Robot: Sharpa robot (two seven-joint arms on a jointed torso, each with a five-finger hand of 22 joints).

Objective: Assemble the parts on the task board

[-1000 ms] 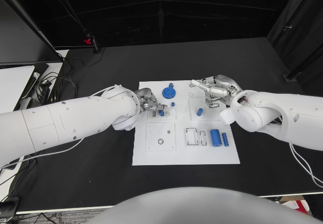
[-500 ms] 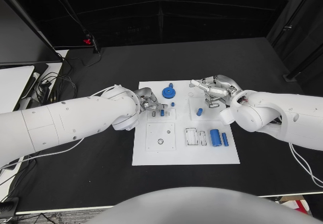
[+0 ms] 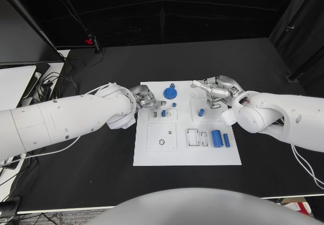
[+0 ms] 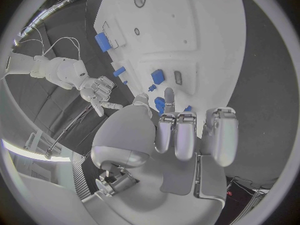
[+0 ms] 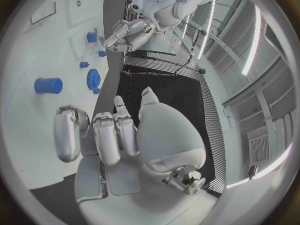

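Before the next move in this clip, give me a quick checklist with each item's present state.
1. Left hand free of parts: ok; wrist view shows its fingers holding nothing.
2. Right hand free of parts: ok, fingers hold nothing.
3. Small blue peg by the left hand fully seated in the white task board: cannot tell.
4. Large blue cylinder and slim blue bar lying on the board's right side, unassembled: ok.
5. Blue round gear at the board's far edge, untouched by either hand: ok.
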